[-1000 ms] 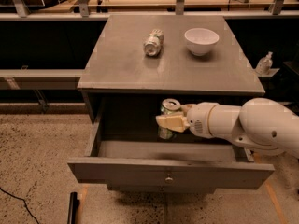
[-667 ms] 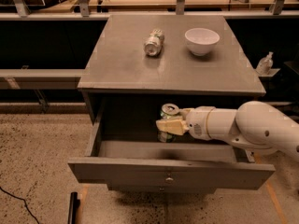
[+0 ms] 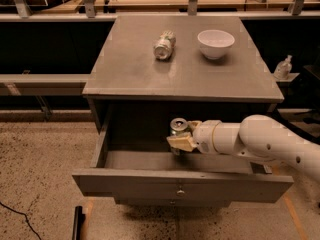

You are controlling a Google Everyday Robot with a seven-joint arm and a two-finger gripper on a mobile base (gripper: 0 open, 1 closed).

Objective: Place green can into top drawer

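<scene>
The top drawer (image 3: 180,182) of the grey cabinet is pulled open, its flat front panel with a small round knob facing me. My gripper (image 3: 181,139) reaches in from the right on a white arm and is opening around the green can (image 3: 178,126). The can is upright, its silver top showing above the tan fingers (image 3: 182,143), and it is being let go inside the drawer space just above the drawer floor. The can's lower part is hidden by the fingers.
On the cabinet top (image 3: 125,69) lie a silvery crushed can (image 3: 164,45) on its side and a white bowl (image 3: 216,43). A small bottle (image 3: 283,67) stands on a ledge at the right. A dark object (image 3: 76,223) lies on the speckled floor at lower left.
The gripper with the can has moved a little lower into the drawer.
</scene>
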